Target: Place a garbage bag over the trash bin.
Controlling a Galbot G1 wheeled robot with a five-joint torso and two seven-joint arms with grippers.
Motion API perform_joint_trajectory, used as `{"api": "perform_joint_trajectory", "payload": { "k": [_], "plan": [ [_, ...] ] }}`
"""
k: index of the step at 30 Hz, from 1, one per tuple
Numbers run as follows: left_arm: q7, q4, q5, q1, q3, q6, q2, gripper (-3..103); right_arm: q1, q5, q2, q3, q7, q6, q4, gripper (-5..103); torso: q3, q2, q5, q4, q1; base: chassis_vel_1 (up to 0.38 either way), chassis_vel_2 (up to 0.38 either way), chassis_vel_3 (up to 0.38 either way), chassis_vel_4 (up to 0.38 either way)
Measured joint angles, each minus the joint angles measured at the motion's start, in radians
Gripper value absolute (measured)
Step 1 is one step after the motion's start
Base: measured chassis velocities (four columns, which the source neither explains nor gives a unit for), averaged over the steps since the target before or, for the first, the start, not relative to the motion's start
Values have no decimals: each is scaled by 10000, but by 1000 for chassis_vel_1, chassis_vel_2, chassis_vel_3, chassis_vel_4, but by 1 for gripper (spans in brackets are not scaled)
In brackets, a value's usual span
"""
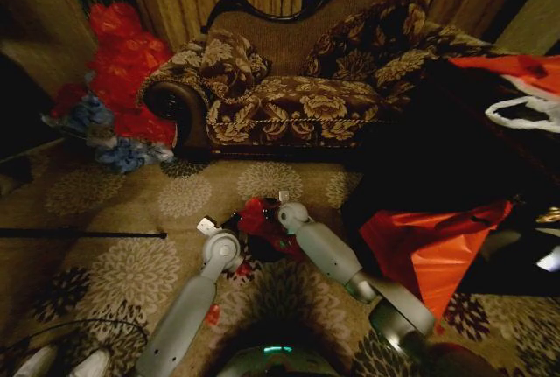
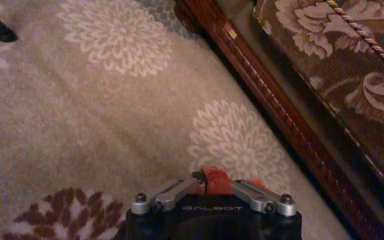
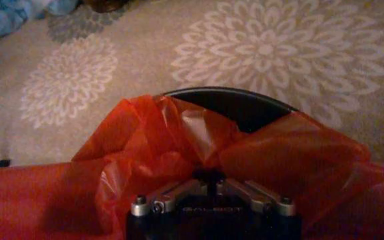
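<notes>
Open patterned carpet lies ahead and to the robot's left of the small black trash bin, giving free passage there. A sofa with a dark wooden base blocks the far side. A heap of red and blue bags crowds the far left beside the sofa arm. A thin black rod lies across the floor at left. A large orange-red sheet and dark bulk close off the right.

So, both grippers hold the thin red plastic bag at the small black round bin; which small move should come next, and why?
Probably spread the two grippers apart to open the bag's mouth. The left gripper and right gripper pinch the thin red plastic bag bunched together, and the small black round bin shows only part of its rim uncovered.
</notes>
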Motion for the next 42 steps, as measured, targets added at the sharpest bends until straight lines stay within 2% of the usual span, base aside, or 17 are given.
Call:
{"api": "perform_joint_trajectory", "payload": {
  "k": [6,10,13,14,17,20,23,26,28,29,32,34,35,42],
  "plan": [
    [-23,28,17,-50,32,4,-132,0,17,-274,80,-146,-37,95,-261,0,0,0,1,0,0,0,0,0,0],
    [-46,26,20,-81,24,5,-151,0,-120,-121,-207,-182,498,-41,403,-1,1,0,2,0,0,0,0,0,0],
    [-49,27,26,-95,-39,5,-147,0,-128,211,-680,-176,897,-270,1205,15,1,0,2,0,0,0,0,0,0],
    [-49,27,26,-95,-39,5,-147,0,-128,211,-680,-176,897,-270,1205,15,1,0,2,0,0,0,0,0,0],
    [-93,-29,29,-78,-109,-3,-104,0,-89,529,-1244,-256,1146,-375,1975,31,0,0,2,-1,0,0,0,0,0],
    [-172,-51,28,-60,-173,-18,-68,0,-128,875,-1565,-319,1354,-393,2477,37,0,0,2,0,0,0,0,0,0],
    [-339,-56,5,-75,-228,-48,-41,0,-325,1426,-1886,-309,1669,-368,3117,52,0,0,2,1,0,0,0,0,0],
    [-422,-52,-41,-113,-260,-64,-33,0,-447,1630,-2064,-249,1692,-275,3462,58,0,0,3,1,0,0,0,0,0],
    [-575,-20,-163,-174,-307,-77,-33,0,-598,1860,-2323,-115,1669,-125,3901,69,0,0,1,0,0,0,0,0,0],
    [-575,-20,-163,-174,-307,-77,-33,0,-598,1860,-2323,-115,1669,-125,3901,69,0,0,1,0,0,0,0,0,0],
    [-704,56,-286,-233,-364,-94,-55,0,-829,2212,-2749,182,1630,-58,4719,85,0,0,1,0,0,0,0,0,0],
    [-707,72,-287,-233,-365,-98,-62,0,-884,2284,-2854,250,1614,-58,4950,85,0,0,-1,-2,0,0,0,0,0],
    [-707,80,-288,-233,-349,-100,-73,0,-980,2392,-3026,337,1590,-57,5309,95,0,0,1,-1,0,0,0,0,0],
    [-683,97,-287,-206,-210,-101,-112,0,-1707,2519,-3844,1034,1451,2,7059,100,0,0,1,3,0,0,0,0,0]
  ]
}}
